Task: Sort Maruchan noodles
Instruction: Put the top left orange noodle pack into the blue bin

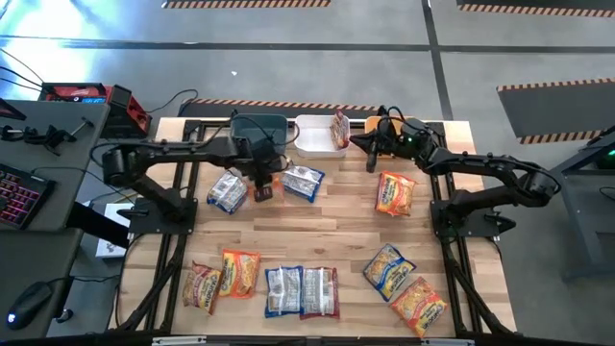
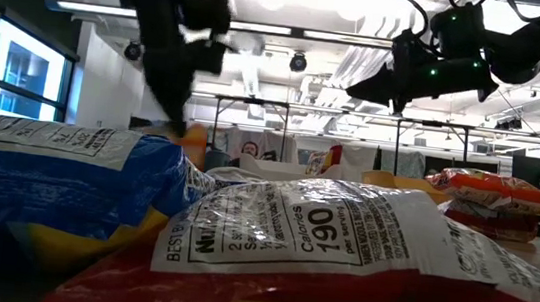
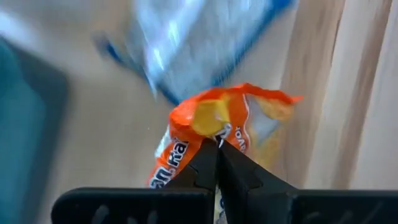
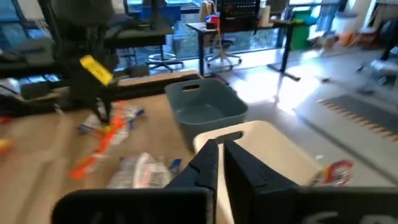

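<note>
My left gripper (image 1: 261,181) is shut on an orange-red noodle packet (image 1: 262,193) between two blue-and-white packets (image 1: 228,189) (image 1: 302,181). In the left wrist view the orange packet (image 3: 214,124) fills the middle. My right gripper (image 1: 371,150) hovers shut and empty beside the white bin (image 1: 309,144), where one red-and-white packet (image 1: 339,128) leans on the bin's wall. Its fingers (image 4: 208,163) point over the white bin's rim (image 4: 273,140). Several other packets lie flat on the table's near half (image 1: 303,291). My left gripper pinches the orange-red packet by a crumpled edge (image 3: 211,127) between its two fingers, coming from above and pointing down. The packet hangs edge-on below the fingers (image 4: 99,146). Whether its lower end touches the table, I cannot tell.
A dark-blue bin (image 1: 259,129) stands at the far edge left of the white bin, and an orange bin (image 1: 408,124) lies partly under my right arm. Yellow-orange packets lie right (image 1: 395,192) (image 1: 387,269) (image 1: 419,306), orange ones near left (image 1: 221,279).
</note>
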